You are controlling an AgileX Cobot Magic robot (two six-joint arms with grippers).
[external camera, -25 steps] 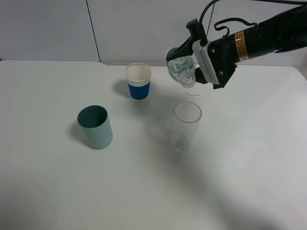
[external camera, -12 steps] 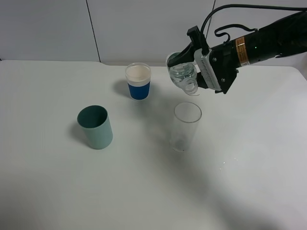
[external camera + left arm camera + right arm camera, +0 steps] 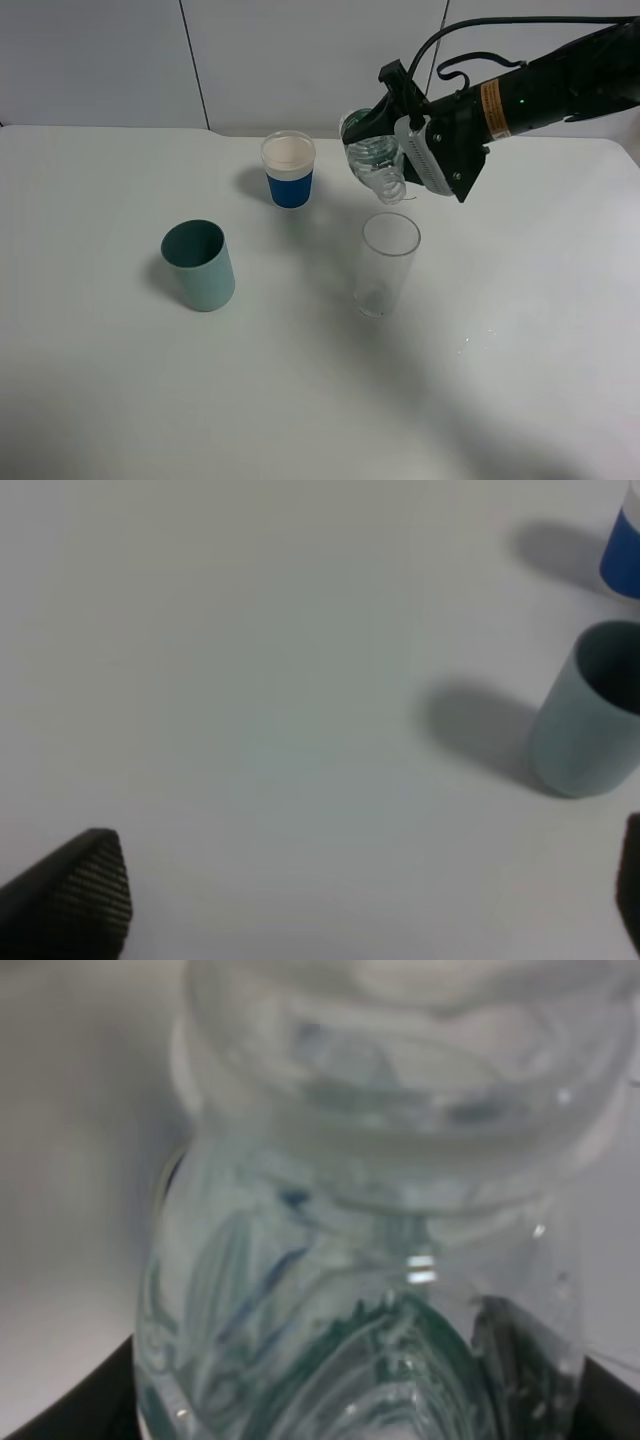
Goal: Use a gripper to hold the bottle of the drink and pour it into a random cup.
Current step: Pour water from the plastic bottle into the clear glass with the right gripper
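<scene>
Three cups on white worktop (image 3: 100, 380): teal cup (image 3: 202, 265) front left, white cup with blue band (image 3: 288, 170) further back, tall clear glass cup (image 3: 388, 265) to the right, all upright and well apart.

Right pincer (image 3: 392, 140) reaches in from the right, raised off the worktop and clamped on the bottle (image 3: 372, 165). One black finger (image 3: 388, 95) sits on the bottle's far side, another on its near side, so the bottle body lies between them. Bottle is tipped, neck down, mouth just above the glass cup's rim on its far side, not touching.

Right wrist view: bottle (image 3: 370, 1290) fills the frame, green label showing.

Left pincer (image 3: 355, 895) has fingertips wide apart, holding nothing, low over bare worktop near the teal cup (image 3: 585, 730).
</scene>
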